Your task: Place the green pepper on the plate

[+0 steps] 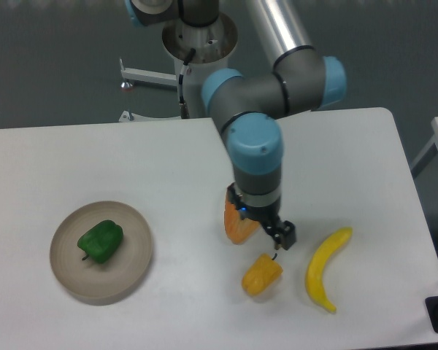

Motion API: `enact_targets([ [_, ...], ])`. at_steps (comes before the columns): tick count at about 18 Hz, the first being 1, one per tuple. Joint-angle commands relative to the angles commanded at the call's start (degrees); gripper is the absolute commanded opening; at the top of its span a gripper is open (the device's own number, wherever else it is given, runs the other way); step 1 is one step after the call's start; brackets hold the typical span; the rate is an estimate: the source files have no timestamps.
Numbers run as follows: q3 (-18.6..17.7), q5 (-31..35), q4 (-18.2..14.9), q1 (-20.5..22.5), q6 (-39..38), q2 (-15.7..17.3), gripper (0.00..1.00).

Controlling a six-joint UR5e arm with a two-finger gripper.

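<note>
The green pepper (101, 241) is glossy and bright green, and lies on the round beige-grey plate (135, 266) at the left front of the table, a little left of the plate's middle. My gripper (269, 230) hangs far to the right of the plate, over the middle of the table. It points down, well above a yellow-orange pepper (261, 275) and an orange vegetable (236, 227). The wrist hides most of the fingers, but the jaws are open. Nothing shows between them.
A yellow banana (326, 267) lies to the right of the yellow-orange pepper, near the table's front right. The arm's base (197, 36) stands at the table's far edge. The table's right edge is close to the banana.
</note>
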Motion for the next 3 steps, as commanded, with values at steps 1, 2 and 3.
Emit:
enact_targets([
  [1,0.0,0.0,0.0,0.0,0.4,-0.1,1.0],
  [2,-0.1,0.0,0.1,0.0,0.4,-0.1,1.0],
  [3,-0.1,0.0,0.1,0.0,0.4,-0.2,1.0],
])
